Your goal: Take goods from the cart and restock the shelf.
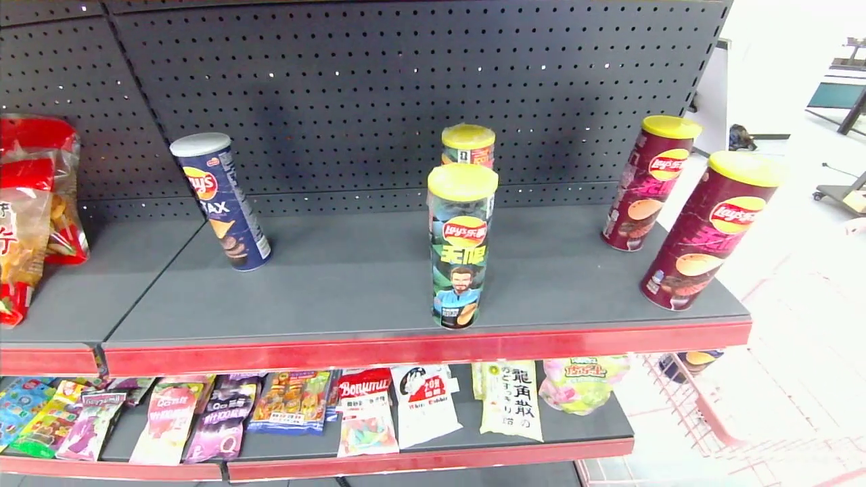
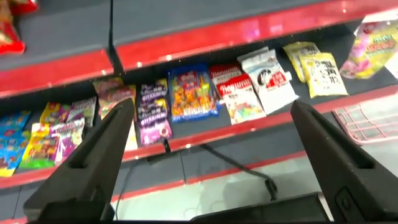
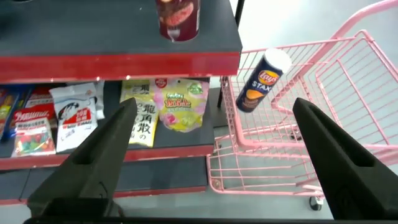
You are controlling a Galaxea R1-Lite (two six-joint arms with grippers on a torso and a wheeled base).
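On the upper shelf (image 1: pixel 352 270) stand a blue can (image 1: pixel 220 201), a green can (image 1: pixel 462 247) with another can (image 1: pixel 468 144) behind it, and two maroon cans (image 1: pixel 649 182) (image 1: pixel 710 230) at the right end. The pink cart (image 3: pixel 348 81) sits to the right of the shelf, holding a blue can (image 3: pixel 264 79) that leans against its wall. My right gripper (image 3: pixel 216 102) is open and empty, hanging in front of the lower shelf and beside the cart. My left gripper (image 2: pixel 212 106) is open and empty, facing the lower shelf's snack packets (image 2: pixel 193 93).
Bags of snacks (image 1: pixel 27 216) fill the upper shelf's left section. Flat packets (image 1: pixel 365 406) lie in a row on the lower shelf. The cart's pink rim (image 1: pixel 703 412) shows at the lower right. Wide bare gaps separate the cans on the upper shelf.
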